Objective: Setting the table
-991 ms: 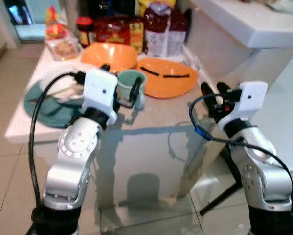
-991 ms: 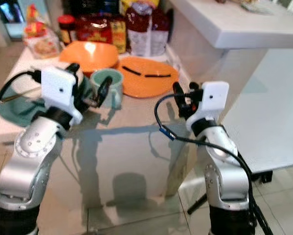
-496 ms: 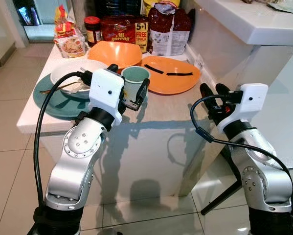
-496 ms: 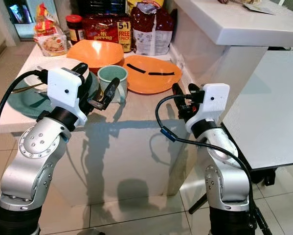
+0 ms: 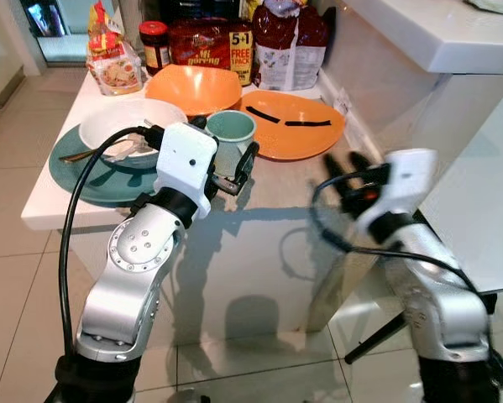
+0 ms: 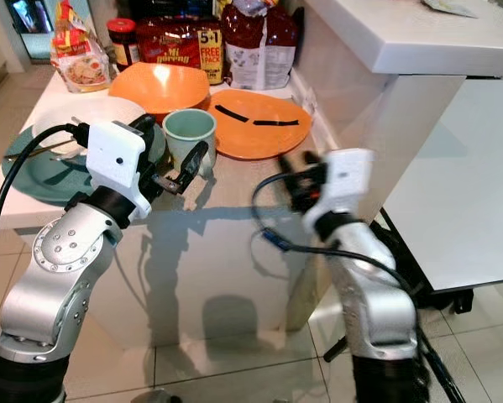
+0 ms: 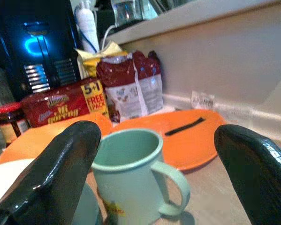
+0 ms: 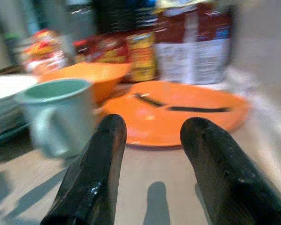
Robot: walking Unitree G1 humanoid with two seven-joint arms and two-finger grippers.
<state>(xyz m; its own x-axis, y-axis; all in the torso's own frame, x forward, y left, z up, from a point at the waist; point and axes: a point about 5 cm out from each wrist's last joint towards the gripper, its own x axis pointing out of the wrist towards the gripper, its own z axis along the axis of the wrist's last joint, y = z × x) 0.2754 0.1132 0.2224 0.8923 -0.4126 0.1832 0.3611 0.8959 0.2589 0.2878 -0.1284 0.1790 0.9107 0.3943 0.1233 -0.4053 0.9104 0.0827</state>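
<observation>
Since half a second ago we see our right gripper (image 6: 295,172) has swung inward toward the counter (image 5: 278,186), its arm now blurred with motion, while our left gripper (image 5: 227,159) has stayed close to the mint-green mug (image 5: 230,137). The left arm is bent at the elbow, forearm raised from below the counter's front edge, wrist angled so the fingers (image 7: 60,173) point at the mug; they are spread wide on either side of it, not touching it in the wrist view. The right arm reaches up from beside the counter's right edge, its fingers (image 8: 95,173) parted with a clear gap and nothing between them, aimed across the counter at the orange plate (image 5: 291,126).

The mug stands upright near the middle of the counter, handle toward the front edge. Just behind it sits an orange bowl (image 5: 194,86), and the orange plate beside it carries two dark strips. Toward the counter's left edge a white bowl (image 5: 125,124) rests on a teal plate (image 5: 75,172). Food packets (image 5: 211,44) and a jar (image 5: 153,44) line the back edge.
</observation>
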